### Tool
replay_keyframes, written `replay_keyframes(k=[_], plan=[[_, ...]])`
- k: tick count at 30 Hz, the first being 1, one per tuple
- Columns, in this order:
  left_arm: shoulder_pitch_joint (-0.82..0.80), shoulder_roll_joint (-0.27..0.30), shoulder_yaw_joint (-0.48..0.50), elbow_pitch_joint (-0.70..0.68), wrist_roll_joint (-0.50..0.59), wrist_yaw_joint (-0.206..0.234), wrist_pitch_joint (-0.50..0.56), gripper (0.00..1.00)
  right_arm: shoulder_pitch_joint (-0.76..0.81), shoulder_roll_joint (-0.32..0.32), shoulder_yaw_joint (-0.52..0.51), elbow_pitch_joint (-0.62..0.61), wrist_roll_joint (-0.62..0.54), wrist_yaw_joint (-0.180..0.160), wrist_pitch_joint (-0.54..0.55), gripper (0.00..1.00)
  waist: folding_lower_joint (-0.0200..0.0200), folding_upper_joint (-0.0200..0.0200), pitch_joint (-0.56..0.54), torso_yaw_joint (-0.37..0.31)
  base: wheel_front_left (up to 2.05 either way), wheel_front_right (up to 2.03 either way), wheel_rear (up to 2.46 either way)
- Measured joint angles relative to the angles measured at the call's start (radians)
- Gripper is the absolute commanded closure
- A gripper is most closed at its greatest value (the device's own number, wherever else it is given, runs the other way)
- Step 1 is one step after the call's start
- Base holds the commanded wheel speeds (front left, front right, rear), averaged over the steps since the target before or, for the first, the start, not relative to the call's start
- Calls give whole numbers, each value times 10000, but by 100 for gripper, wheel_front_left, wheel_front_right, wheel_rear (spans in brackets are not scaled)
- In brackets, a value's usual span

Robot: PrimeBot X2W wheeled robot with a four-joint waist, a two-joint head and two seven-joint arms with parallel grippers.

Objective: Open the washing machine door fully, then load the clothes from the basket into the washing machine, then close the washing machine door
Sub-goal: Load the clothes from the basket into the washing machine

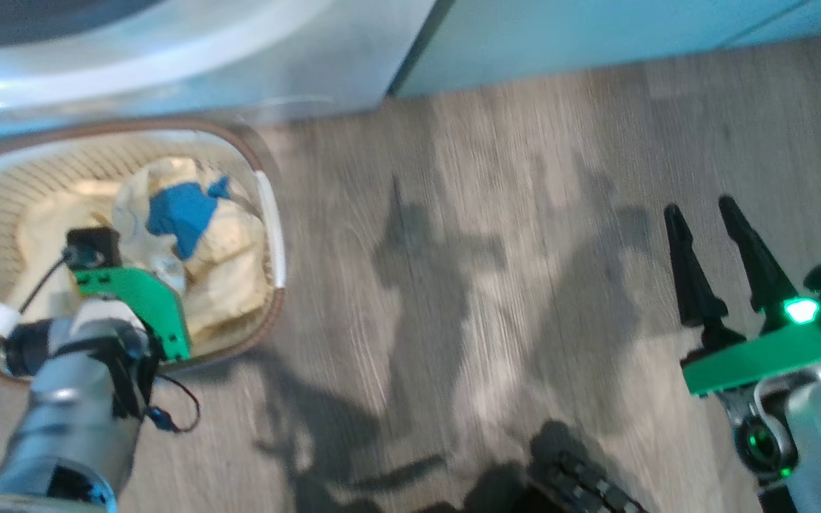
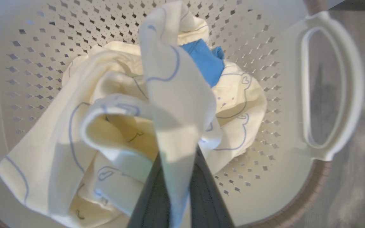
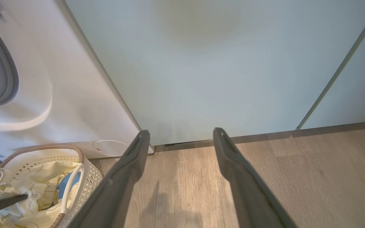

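In the head view, the basket sat on the wood-grain floor, just in front of the white washing machine. Its long axis ran along the machine's front, and a white handle closed its right-hand short end. The clothes lay inside as a soft, crumpled pale yellow heap with a blue patch on top. The left arm reached down into the basket, its fingers hidden behind a green bracket. The right gripper hung over bare floor well to the right, its tapered dark fingers pointing up the view with a clear gap between them.

In the left wrist view, the left gripper had its fingers closed narrowly on a fold of the clothes, which rose between them. The perforated cream plastic walls of the basket curved around the heap.

In the right wrist view, the right gripper's fingers stood spread wide and empty, pointing at a smooth pale green cabinet. The basket lay at the lower left, below the machine's grey-rimmed round mouth.
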Motion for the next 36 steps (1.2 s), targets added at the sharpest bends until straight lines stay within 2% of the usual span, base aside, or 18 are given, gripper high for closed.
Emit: replay_keyframes(k=[5,14,26,31,36], plan=[[451,-301,-13,6,-192,-267,-525,100,507,-207,-119,136,0,0,-2,0,0,0,-922,307,0,0,0],[944,-430,-2,21,-506,-499,-1045,100,1245,-337,-199,217,0,0,-2,0,0,0,-2279,814,0,0,0],[1499,-656,-92,-341,-614,-658,-1338,100,2134,-449,-360,337,0,0,-2,0,0,0,-3938,1486,0,0,0],[1714,-662,-88,-941,-748,-694,-1396,100,2548,-464,-414,351,0,0,-2,0,0,0,-4542,1723,0,0,0],[2334,-662,-48,-2309,-800,-696,-1398,100,2987,-487,-552,353,0,0,-2,0,0,0,-5191,1982,0,0,0]])
